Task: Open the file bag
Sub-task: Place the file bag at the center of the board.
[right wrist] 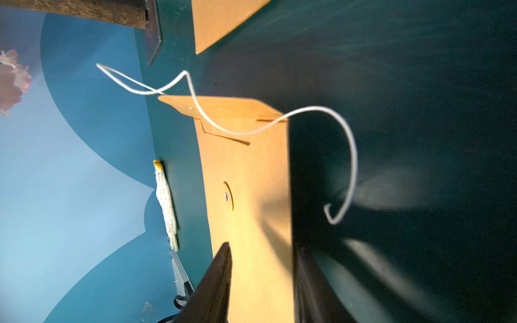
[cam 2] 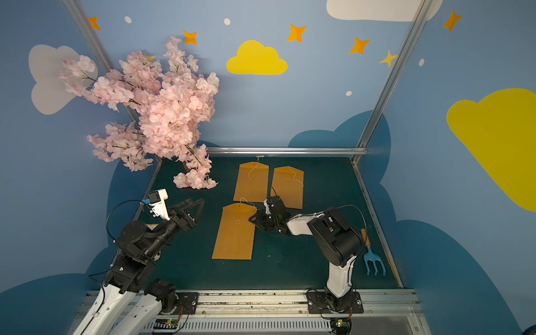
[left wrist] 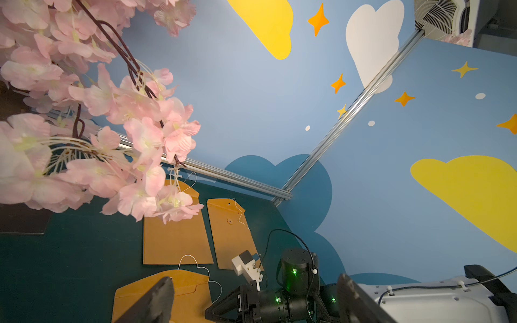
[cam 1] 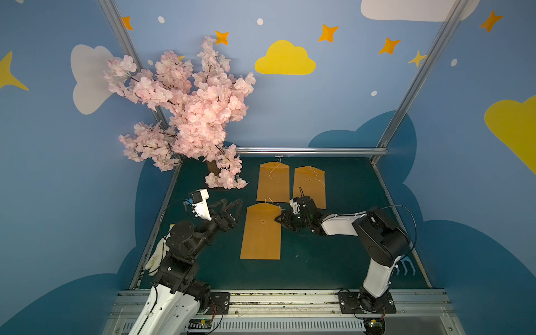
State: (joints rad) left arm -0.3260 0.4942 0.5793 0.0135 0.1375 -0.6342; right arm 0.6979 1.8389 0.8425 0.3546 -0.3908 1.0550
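Observation:
Three brown file bags lie flat on the green table. The nearest file bag (cam 1: 261, 232) (cam 2: 235, 235) has its flap (right wrist: 223, 107) open. Its white string (right wrist: 279, 120) hangs loose, off the round button (right wrist: 227, 195), curling past the bag's right edge. My right gripper (cam 1: 278, 219) (cam 2: 252, 219) (right wrist: 263, 247) is open at that right edge, one finger over the bag, one over the table, holding nothing. My left gripper (cam 1: 233, 202) (cam 2: 195, 202) (left wrist: 255, 276) hovers wide open left of the bag's top, empty.
Two more file bags (cam 1: 273, 181) (cam 1: 309, 185) lie side by side further back, strings loose. A pink blossom tree (cam 1: 188, 116) stands at the back left. A blue garden fork (cam 2: 374, 261) lies by the right edge, a white glove (cam 1: 156, 258) by the left edge.

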